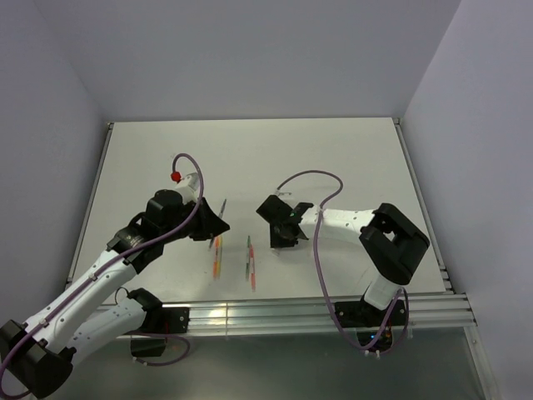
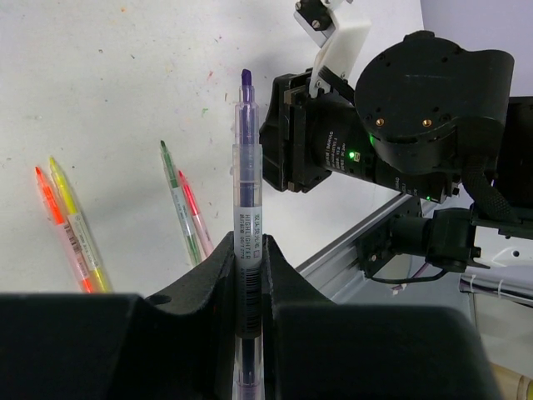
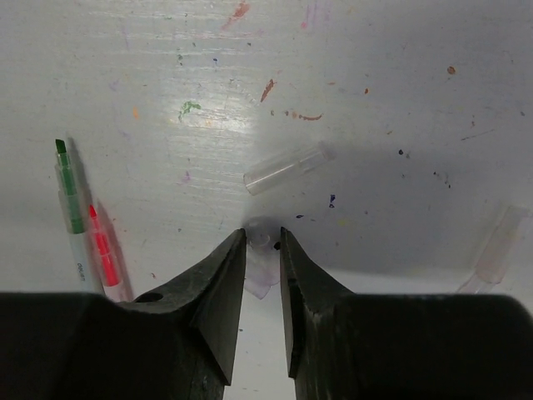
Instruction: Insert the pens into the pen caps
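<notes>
Well, my left hand (image 2: 248, 247) pinches the purple pen (image 2: 247, 158), its long body lying crosswise to the fingers. To the right of the pen is my right hand (image 3: 262, 237), fingers nearly together over something clear; gripped or not, I cannot tell. Just ahead of it, a clear cap (image 3: 287, 167) lies sideways on the bench (image 3: 391, 75).

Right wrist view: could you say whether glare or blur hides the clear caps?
Right wrist view: glare whitens the table up-left of the middle cap, which is sharp with a soft shadow; the right-edge cap looks faint and slightly soft.
</notes>
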`<state>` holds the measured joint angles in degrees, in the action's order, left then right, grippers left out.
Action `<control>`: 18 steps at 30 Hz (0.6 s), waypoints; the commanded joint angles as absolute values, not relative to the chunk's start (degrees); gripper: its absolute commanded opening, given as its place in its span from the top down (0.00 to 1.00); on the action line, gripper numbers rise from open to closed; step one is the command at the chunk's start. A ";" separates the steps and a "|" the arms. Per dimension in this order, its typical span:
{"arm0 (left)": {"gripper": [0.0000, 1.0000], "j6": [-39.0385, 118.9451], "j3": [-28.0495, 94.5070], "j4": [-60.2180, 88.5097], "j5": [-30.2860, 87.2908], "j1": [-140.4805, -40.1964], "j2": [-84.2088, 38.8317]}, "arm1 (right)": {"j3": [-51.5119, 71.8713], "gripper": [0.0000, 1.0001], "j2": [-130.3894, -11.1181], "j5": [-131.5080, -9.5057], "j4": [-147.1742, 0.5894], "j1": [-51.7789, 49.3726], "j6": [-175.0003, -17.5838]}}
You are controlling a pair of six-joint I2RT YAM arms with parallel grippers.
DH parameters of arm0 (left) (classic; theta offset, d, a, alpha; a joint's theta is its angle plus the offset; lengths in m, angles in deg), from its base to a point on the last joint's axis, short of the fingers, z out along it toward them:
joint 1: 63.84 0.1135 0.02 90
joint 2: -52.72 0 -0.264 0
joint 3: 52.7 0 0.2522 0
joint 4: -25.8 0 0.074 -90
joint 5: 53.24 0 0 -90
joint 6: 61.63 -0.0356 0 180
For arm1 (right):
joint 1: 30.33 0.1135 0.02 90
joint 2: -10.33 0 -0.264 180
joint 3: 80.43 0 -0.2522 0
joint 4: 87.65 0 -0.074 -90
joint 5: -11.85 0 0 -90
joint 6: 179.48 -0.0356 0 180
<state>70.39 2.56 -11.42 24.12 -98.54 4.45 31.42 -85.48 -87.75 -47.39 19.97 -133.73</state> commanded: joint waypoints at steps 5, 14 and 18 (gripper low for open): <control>1.00 69.68 4.48 -9.67 22.97 -98.64 4.38 | 33.52 0.77 -84.25 -88.43 -48.22 21.26 -133.86; 1.00 69.25 4.91 -7.21 21.03 -98.64 3.06 | 32.65 1.00 -79.87 -86.85 -46.39 22.14 -135.35; 1.00 68.63 7.64 -6.42 20.68 -98.73 2.53 | 24.40 1.00 -75.46 -84.74 -41.37 20.39 -138.95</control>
